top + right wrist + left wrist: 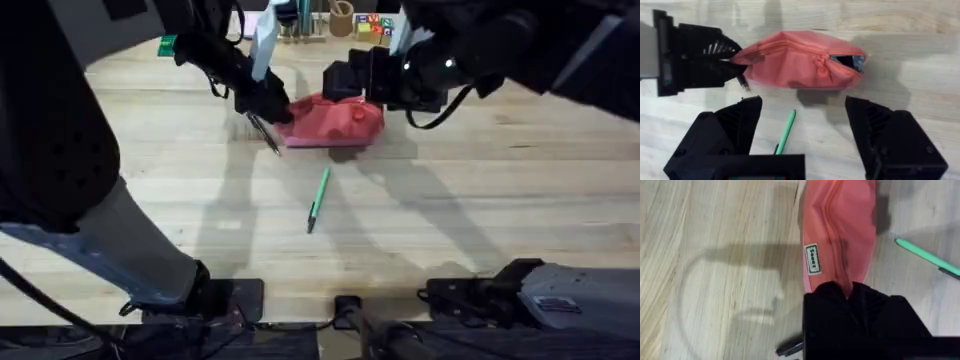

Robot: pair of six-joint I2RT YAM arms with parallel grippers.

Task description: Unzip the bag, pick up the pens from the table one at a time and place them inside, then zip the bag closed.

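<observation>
The left arm reached from its base at the near left corner of the table [480,215] far across toward the far middle, its gripper [268,100] pinching the left end of the bag [330,124]; the left wrist view showed the black fingers [840,297] pressed together on the pink fabric at that end. The right arm stretched in from the right side, its gripper [350,80] hovering just behind the bag's right end, and in the right wrist view its fingers [735,120] stood spread wide apart with the bag lying beyond them, untouched. The zipper gaped a little at the bag's right end, the rest shut. A small white sewn label [812,258] on the bag carried dark letters too small to read. The black pen [265,131] lay on the table touching the bag's left end, beneath the left gripper. The green pen [318,200] lay apart on bare wood near the table's middle, tilted, with open planks all round it toward the near edge. Small items stood along the far edge.
</observation>
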